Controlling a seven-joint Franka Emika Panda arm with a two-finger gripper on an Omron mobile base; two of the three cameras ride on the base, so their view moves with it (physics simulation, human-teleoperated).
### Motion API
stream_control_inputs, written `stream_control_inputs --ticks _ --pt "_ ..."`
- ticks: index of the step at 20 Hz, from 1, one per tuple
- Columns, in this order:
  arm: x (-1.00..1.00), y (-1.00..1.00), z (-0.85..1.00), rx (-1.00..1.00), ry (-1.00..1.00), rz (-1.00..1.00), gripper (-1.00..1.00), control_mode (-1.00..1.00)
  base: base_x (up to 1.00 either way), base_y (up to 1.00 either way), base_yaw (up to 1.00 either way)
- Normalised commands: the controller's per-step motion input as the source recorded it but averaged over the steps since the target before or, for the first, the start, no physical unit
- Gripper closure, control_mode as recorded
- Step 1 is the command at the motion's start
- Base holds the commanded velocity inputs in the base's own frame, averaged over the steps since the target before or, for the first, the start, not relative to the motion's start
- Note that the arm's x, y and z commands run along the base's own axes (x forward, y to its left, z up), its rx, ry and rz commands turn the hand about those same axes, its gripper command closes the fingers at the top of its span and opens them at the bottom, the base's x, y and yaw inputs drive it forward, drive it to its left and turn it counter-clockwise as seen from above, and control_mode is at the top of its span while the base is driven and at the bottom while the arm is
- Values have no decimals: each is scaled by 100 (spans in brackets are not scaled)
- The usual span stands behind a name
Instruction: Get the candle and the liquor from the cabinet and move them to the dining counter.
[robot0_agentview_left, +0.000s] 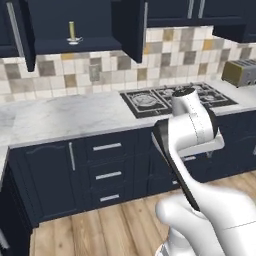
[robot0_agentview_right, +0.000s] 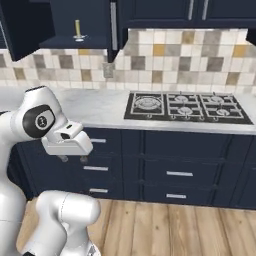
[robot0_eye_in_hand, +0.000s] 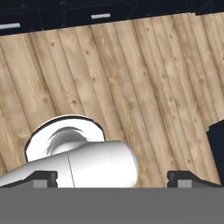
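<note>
— Where is the candle (robot0_agentview_left: 72, 33)?
— On the shelf of the open navy cabinet (robot0_agentview_left: 80, 46), above the marble worktop (robot0_agentview_left: 65, 117) left of the hob (robot0_agentview_right: 185, 106).
— And the hand (robot0_eye_in_hand: 113, 178)?
— Pointed down at the plank floor (robot0_eye_in_hand: 131, 78) before the drawers (robot0_agentview_left: 107, 172), fingers (robot0_eye_in_hand: 43, 178) spread wide, holding nothing.

Pale-yellow candle (robot0_agentview_left: 72, 32) upright on white saucer, inside open navy wall cabinet (robot0_agentview_left: 75, 46), on its shelf
</note>
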Motion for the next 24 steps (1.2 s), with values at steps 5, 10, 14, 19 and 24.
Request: stream_control_inputs --ticks 5,10,14,19,24 --pt "0 0 0 0 0 0 -100 100 64 75 0" --pt "0 0 0 0 0 0 -100 100 46 71 3" --pt "0 0 0 0 0 0 -100 100 58 45 1" --pt "0 0 0 0 0 0 -100 100 62 13 0" --pt "0 0 0 0 0 0 -100 100 63 3 0"
